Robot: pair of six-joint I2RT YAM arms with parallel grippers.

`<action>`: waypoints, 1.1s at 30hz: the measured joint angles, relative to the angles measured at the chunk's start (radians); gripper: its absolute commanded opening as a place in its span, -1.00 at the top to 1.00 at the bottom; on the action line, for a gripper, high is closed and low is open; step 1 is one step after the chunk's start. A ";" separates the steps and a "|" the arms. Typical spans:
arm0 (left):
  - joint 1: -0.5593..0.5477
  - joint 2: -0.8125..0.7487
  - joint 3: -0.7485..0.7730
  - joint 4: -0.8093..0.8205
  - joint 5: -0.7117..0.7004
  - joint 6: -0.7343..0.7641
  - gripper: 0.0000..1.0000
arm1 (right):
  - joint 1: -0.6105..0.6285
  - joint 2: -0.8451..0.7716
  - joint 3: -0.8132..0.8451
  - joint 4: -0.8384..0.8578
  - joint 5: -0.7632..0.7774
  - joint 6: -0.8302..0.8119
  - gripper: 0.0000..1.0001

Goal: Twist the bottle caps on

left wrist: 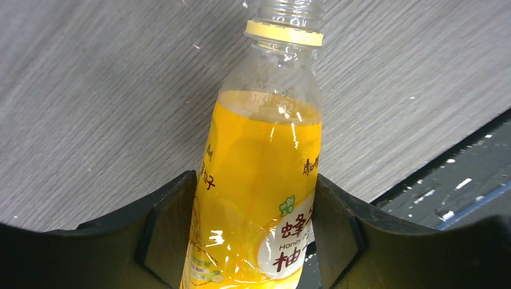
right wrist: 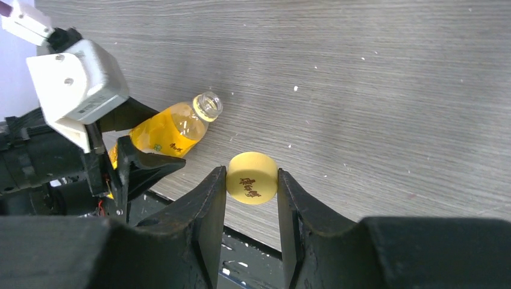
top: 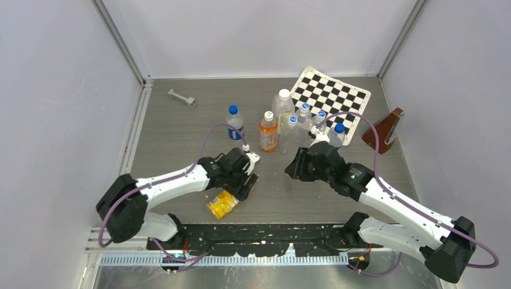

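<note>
An uncapped juice bottle [left wrist: 265,150] is pinched by the left gripper [left wrist: 254,205] at the near edge of the table [right wrist: 391,90], left of centre. A yellow cap [right wrist: 252,176] is clamped in the right gripper [right wrist: 251,188]. No juice can be spilled if the neck is tipped down.

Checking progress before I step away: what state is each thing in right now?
juice bottle: uncapped, on its side, between the left fingers.
yellow cap: off the bottle, pinched in the right fingers.
left fingers: closed against juice bottle.
right fingers: shut on yellow cap.
blue-label bottle: upright, cap on.
</note>
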 measured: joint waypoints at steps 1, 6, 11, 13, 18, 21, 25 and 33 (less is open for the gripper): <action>0.000 -0.029 -0.007 0.004 0.000 0.003 0.03 | 0.000 -0.004 0.000 0.006 -0.005 -0.010 0.91; 0.000 -0.172 -0.013 0.048 0.008 0.040 0.17 | 0.000 -0.009 0.000 0.029 -0.036 -0.059 0.93; 0.000 -0.285 -0.019 0.095 0.032 0.104 0.34 | 0.000 0.001 0.027 0.022 -0.074 -0.112 0.93; 0.000 -0.332 -0.026 0.104 0.040 0.135 0.47 | 0.000 0.001 0.046 0.021 -0.104 -0.148 0.93; 0.000 -0.419 -0.026 0.120 0.058 0.259 0.63 | -0.005 0.001 0.130 0.001 -0.195 -0.263 0.93; 0.000 -0.460 -0.023 0.127 0.080 0.364 0.72 | -0.013 0.002 0.197 -0.003 -0.270 -0.338 0.93; 0.000 -0.473 -0.005 0.132 0.119 0.457 0.75 | -0.020 0.010 0.274 -0.008 -0.384 -0.439 0.93; 0.000 -0.492 0.009 0.154 0.232 0.575 0.75 | -0.022 0.015 0.314 -0.025 -0.550 -0.596 0.93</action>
